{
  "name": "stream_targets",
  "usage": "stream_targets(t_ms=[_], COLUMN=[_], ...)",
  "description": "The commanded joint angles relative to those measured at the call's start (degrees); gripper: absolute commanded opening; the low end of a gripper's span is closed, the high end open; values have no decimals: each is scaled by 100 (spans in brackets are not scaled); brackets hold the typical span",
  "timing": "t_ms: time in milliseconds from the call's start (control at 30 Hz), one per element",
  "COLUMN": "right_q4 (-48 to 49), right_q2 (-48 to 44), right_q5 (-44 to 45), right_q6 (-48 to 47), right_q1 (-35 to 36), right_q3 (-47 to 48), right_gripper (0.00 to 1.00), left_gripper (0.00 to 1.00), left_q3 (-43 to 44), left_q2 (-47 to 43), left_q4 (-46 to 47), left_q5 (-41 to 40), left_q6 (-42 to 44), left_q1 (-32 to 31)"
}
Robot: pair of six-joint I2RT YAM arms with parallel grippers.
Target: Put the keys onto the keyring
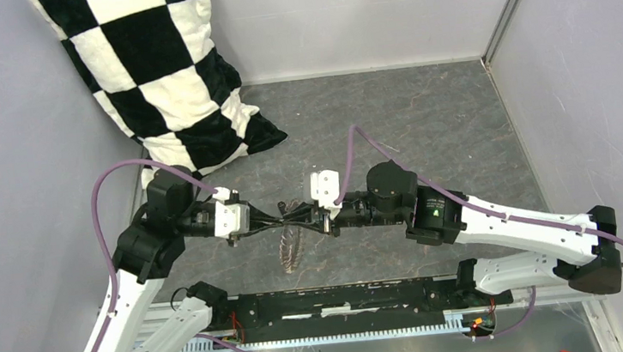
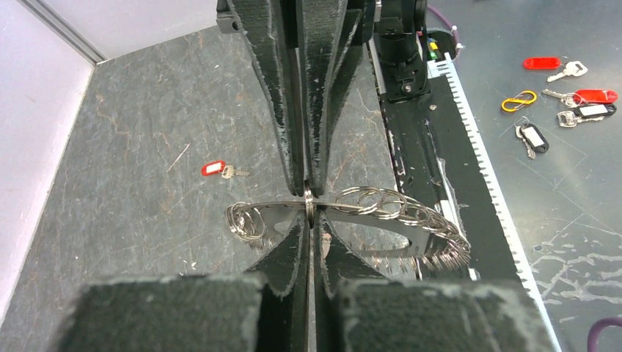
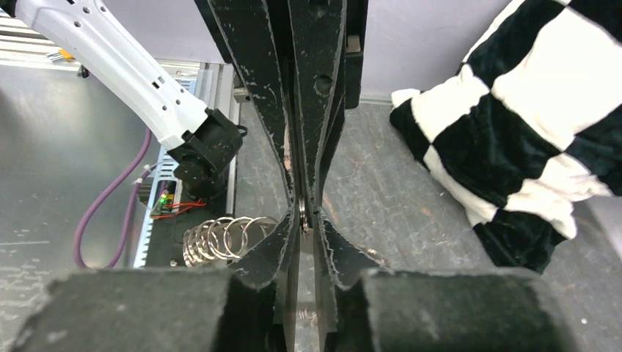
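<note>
Between both jaws, the keyring [image 2: 352,209]

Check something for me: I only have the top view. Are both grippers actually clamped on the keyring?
Observer: Yes. In the left wrist view the left gripper and right gripper are shut on the keyring at one spot, tip to tip.
Operator: Any key threaded yet?
Observer: None visible; the right wrist view shows only small rings strung on it.
Operator: Where's the red key?
Observer: The red key lies on the table, apart from the keyring, untouched.
</note>
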Motion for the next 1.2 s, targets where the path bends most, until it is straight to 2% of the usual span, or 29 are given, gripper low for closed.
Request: stream_targets(t_ms=[0, 67, 133, 300, 533, 767, 900, 1033, 1100, 1133, 1167], right_q4=[484, 401, 320, 200, 206, 247, 225, 526, 979, 1276, 1493], right_q2=[-131, -325, -620, -1268, -1794, -2083, -2008, -1727, -1595, -1502, -1381], right_q5=[-148, -26, 249, 1118, 2370, 2636, 2382, 1845, 1540, 1413, 1363], right_q6=[131, 122, 65, 23, 298, 679, 832, 1130, 1181, 1178, 1170], right_q1=[3, -6, -1, -37, -132, -436, -712, -1231, -1484, -1564, -1599], right_q3=[203, 172, 95, -220, -970, -1589, -1883, -2516, -2978, -3167, -3377], right_gripper=[24, 34, 39, 40, 40, 51, 58, 58, 60, 62, 68], left_gripper=[2, 2, 2, 2, 2, 2, 2, 2, 2, 2, 2], left_q3=[-6, -128, -262, -188, -254, -165, -160, -145, -154, -216, -306], left_q2=[-49, -208, -409, -397, -630, -659, -665, -626, -589, -586, -612], left_q4=[137, 142, 152, 144, 156, 155, 147, 137, 331, 639, 1056], left_q5=[262, 452, 617, 846, 882, 924, 921, 809, 628, 456, 219], left_q6=[471, 1093, 1704, 2170, 3346, 3401, 3394, 3176, 2629, 2031, 1362], left_q1=[-26, -24, -26, -24, -28, -24, -24, -26, -24, -24, -24])
